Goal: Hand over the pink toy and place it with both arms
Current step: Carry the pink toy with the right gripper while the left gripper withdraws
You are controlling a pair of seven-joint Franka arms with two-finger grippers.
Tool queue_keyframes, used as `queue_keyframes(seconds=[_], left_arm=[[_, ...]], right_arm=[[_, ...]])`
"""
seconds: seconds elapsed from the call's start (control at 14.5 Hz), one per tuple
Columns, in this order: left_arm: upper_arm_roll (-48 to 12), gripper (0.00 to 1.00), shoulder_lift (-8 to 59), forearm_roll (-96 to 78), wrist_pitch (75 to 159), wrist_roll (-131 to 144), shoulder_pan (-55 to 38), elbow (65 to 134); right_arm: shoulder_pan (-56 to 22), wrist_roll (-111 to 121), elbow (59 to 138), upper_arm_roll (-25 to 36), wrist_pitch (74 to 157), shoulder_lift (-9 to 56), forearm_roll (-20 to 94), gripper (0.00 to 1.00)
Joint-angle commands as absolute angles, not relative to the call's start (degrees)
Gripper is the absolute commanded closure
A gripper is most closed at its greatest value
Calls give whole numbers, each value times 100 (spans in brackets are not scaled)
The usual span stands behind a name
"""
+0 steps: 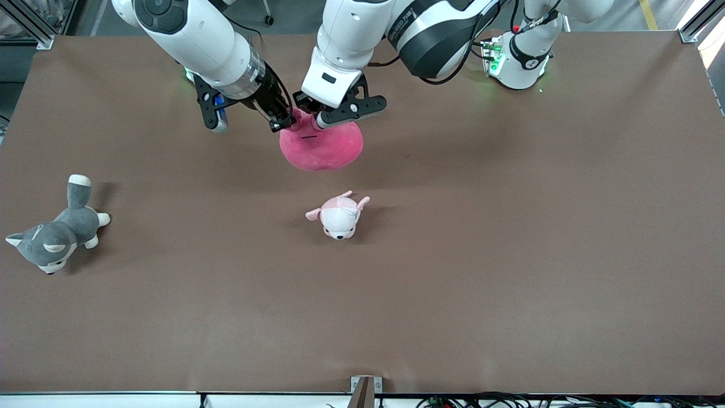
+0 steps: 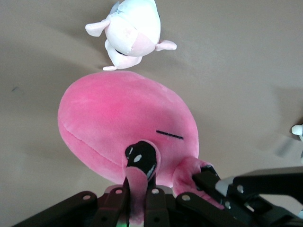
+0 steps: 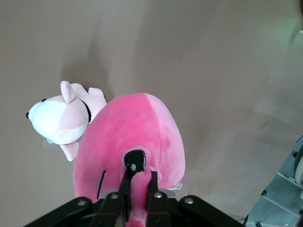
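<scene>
The pink toy (image 1: 323,147) hangs above the brown table, held by both grippers at its top. My right gripper (image 1: 281,120) is shut on a fold of the toy at the end toward the right arm. My left gripper (image 1: 318,117) is shut on a fold beside it. In the left wrist view the toy (image 2: 118,118) shows one black eye and its flat mouth, and the left gripper (image 2: 138,196) pinches pink plush below the eye. In the right wrist view the right gripper (image 3: 138,191) pinches the toy (image 3: 137,132) below its other eye.
A pale pink-and-white puppy plush (image 1: 338,215) lies on the table nearer to the front camera than the toy; it also shows in the left wrist view (image 2: 130,33) and the right wrist view (image 3: 59,118). A grey-and-white husky plush (image 1: 54,235) lies at the right arm's end of the table.
</scene>
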State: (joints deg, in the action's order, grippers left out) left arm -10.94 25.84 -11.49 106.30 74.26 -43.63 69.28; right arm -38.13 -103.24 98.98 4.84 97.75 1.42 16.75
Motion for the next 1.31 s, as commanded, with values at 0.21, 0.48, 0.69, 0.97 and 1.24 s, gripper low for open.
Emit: queue_keyframes(seconds=[0.21, 0.48, 0.69, 0.97, 1.24], left_arm=[[-1020, 99, 2628, -1125, 10635, 7506, -4439, 6776], [-1028, 14, 2479, -1125, 10635, 7488, -4395, 6802], [-1072, 0, 2374, -722, 10626, 7506, -4438, 6820], [-1038, 0, 1865, -686, 10285, 7454, -4368, 6899], [-1037, 0, 1346, -554, 9047, 6420, -3930, 6926]], right_arm=[[-3850, -10310, 10125, 562, 9879, -27, 1749, 100], [-3465, -9627, 10230, 606, 9896, -9, 1696, 100], [-2937, -8705, 10432, 598, 9879, -9, 1696, 100], [-2059, -7220, 10748, 606, 9896, -9, 1679, 100], [-1188, -5637, 11388, 598, 10386, 18, 1679, 100]])
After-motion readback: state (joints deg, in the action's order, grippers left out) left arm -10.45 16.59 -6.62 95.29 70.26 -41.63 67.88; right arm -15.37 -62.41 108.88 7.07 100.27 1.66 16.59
